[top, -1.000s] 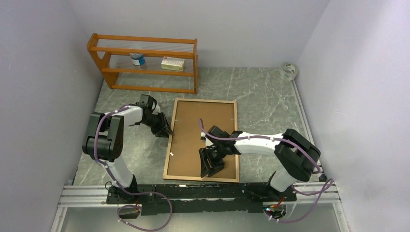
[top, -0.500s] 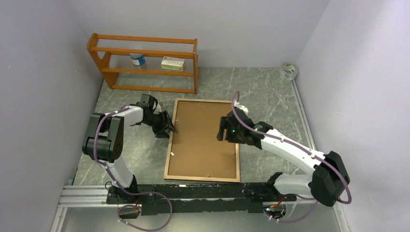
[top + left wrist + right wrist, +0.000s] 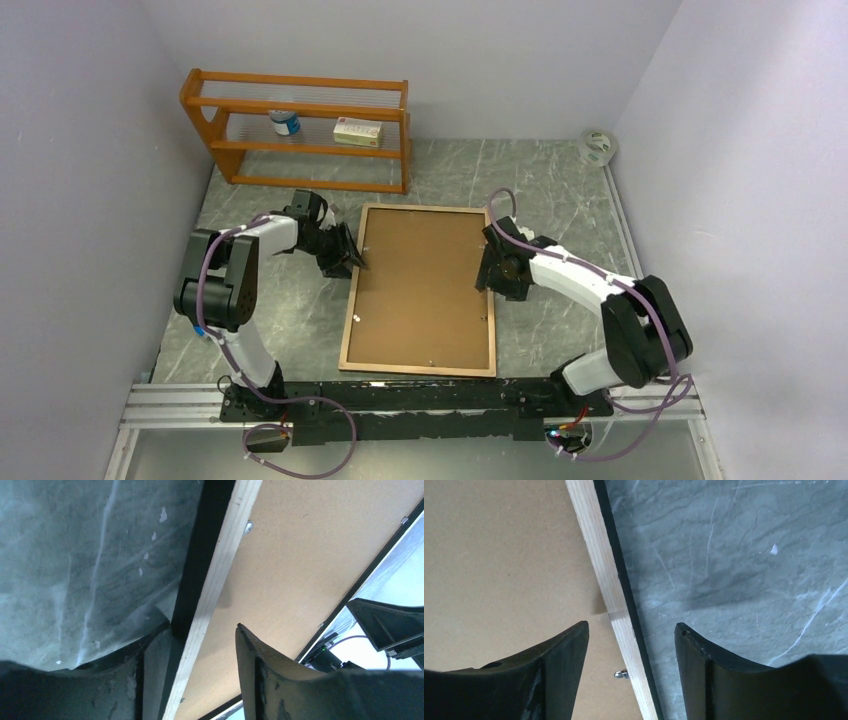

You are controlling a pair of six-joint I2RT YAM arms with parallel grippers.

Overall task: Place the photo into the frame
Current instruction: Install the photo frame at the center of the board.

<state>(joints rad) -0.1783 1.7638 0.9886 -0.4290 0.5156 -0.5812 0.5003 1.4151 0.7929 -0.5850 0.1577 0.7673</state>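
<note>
Looks late in the job. Finds the frame (image 3: 418,372) flat on the grey marbled worktop (image 3: 560,200), light wood reverse up and black face down, with the brown backing board (image 3: 420,290) seated inside its rails and filling the opening. Sees no photo in any view: probably already under the board, but cannot tell.

Shows small metal tabs (image 3: 620,674) along the inner edge of the rails; cannot tell whether turned over the board.

Places the left pincer (image 3: 350,262) at the frame's left rail, toward the far end. Released, one finger outside by the black edge and the other over the board, straddling the rail without clamping it.

Places the right pincer (image 3: 487,275) opposite, at the right rail. Likewise spread, one finger above the board and one above bare worktop, gripping nothing.

Judges the inserting done or nearly so, if the print does lie beneath. Leaves, by that reading, securing the tabs and perhaps turning the frame face up. Suggests, from both pincers bracketing opposite rails, a two-sided grasp as the step in hand.
</note>
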